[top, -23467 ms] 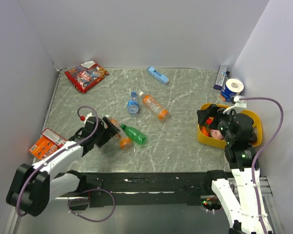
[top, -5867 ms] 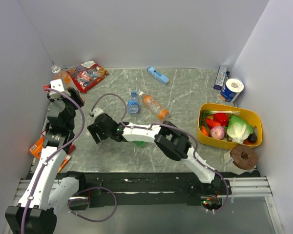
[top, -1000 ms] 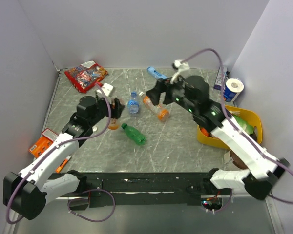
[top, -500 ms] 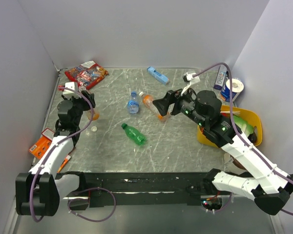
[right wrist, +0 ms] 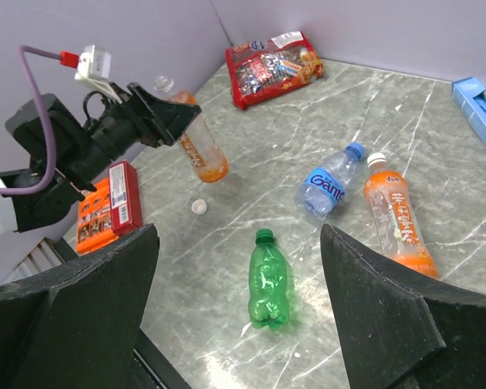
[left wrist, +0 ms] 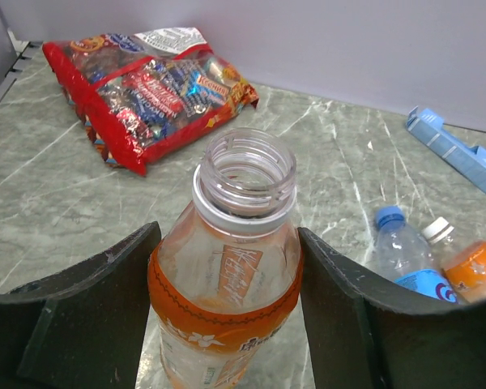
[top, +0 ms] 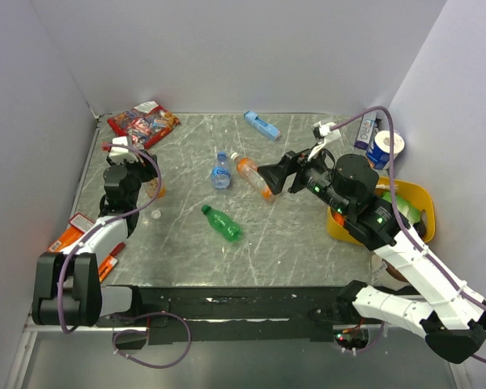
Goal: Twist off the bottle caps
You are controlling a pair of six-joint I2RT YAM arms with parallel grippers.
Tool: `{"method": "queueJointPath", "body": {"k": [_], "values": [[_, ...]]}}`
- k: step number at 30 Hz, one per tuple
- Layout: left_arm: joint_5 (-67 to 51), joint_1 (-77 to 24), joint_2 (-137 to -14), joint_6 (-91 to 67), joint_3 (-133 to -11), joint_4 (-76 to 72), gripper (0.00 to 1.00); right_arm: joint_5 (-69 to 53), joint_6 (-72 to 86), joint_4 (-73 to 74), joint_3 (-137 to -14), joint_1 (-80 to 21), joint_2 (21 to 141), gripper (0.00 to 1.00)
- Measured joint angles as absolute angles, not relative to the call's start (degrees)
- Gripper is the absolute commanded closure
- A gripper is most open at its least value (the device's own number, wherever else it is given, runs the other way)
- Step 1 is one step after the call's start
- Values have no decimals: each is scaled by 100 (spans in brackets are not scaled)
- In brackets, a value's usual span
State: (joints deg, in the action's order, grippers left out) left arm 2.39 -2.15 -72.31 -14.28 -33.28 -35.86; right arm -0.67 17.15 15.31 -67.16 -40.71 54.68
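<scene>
While the left claw (left wrist: 227, 243) pinches the open orange bottle (left wrist: 227, 284) around its labelled middle, one finger on each side, the neck of that bottle stands bare with no cap on it. Seen from the right wrist, this bottle (right wrist: 198, 146) leans, neck up toward the wall at the left side of the table (top: 308, 227); whether its base touches the table I cannot tell. A small white cap (top: 155, 215) lies loose on the table just beside it, nearer the front edge.

The right claw (right wrist: 239, 235) is spread wide and holds nothing, hanging above the middle of the table. Below it lie three capped bottles, all on their sides. The clear bottle (top: 220, 171) with a blue label and blue cap lies close beside the second orange bottle (top: 253, 176), which has a white cap. The green bottle (top: 221, 223) lies apart from both, nearer the front edge.

A red snack bag (top: 142, 124) sits in the far left corner, and a flat blue box (top: 262, 125) lies near the back wall. A yellow tub (top: 421, 198) stands at the right side, partly hidden by the right arm.
</scene>
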Motion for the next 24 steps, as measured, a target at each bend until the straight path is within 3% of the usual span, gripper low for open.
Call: {"method": "queueJointPath", "body": {"k": [24], "values": [[353, -56, -7631, -1275, -3166, -3892, 36, -69, 1758, 1531, -6716, -4071, 5465, 12]]}}
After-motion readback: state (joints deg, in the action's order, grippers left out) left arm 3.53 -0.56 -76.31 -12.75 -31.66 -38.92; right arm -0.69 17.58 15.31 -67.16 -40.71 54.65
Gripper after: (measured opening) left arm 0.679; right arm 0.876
